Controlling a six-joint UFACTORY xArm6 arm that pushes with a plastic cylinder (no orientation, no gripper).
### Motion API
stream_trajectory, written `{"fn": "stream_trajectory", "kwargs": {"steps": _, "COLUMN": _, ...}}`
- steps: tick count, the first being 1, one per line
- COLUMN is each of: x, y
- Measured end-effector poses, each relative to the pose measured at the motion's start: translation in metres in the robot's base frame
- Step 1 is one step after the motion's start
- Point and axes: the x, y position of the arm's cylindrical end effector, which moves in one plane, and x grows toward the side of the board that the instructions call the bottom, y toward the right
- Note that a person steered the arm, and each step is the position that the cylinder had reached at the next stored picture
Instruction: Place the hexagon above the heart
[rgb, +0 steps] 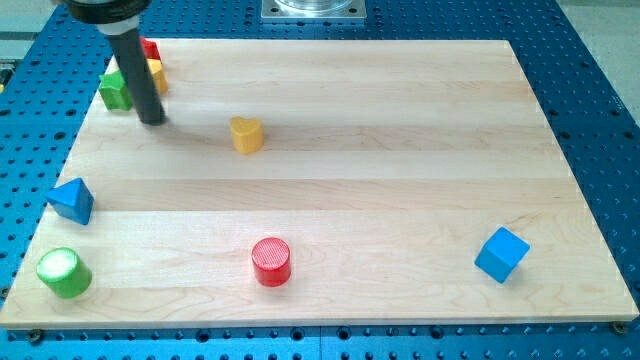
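The yellow heart (246, 134) lies on the wooden board (400, 120), left of the middle. My tip (152, 121) rests on the board to the heart's left, a clear gap away. Three blocks cluster at the view's top left behind the rod: a green block (114, 91) just left of the rod, a yellow block (157, 75) just right of it, and a red block (150, 48) above them. The rod hides part of each, so I cannot tell which is the hexagon.
A blue triangle (72, 200) sits at the left edge. A green cylinder (64, 272) stands at the bottom left corner. A red cylinder (271, 261) is at the bottom middle, and a blue cube (501, 254) at the bottom right.
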Motion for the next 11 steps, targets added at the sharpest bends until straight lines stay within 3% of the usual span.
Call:
{"fn": "stream_trajectory", "kwargs": {"steps": 1, "x": -0.035, "y": -0.062}}
{"fn": "stream_trajectory", "kwargs": {"steps": 3, "x": -0.109, "y": -0.068}}
{"fn": "stream_trajectory", "kwargs": {"steps": 4, "x": -0.098, "y": -0.042}}
{"fn": "stream_trajectory", "kwargs": {"steps": 5, "x": -0.057, "y": 0.019}}
{"fn": "stream_trajectory", "kwargs": {"steps": 6, "x": 0.009, "y": 0.084}}
{"fn": "stream_trajectory", "kwargs": {"steps": 8, "x": -0.078, "y": 0.039}}
{"fn": "stream_trajectory", "kwargs": {"steps": 9, "x": -0.064, "y": 0.068}}
{"fn": "stream_trajectory", "kwargs": {"steps": 10, "x": 0.01, "y": 0.117}}
{"fn": "stream_trajectory", "kwargs": {"steps": 11, "x": -0.023, "y": 0.1}}
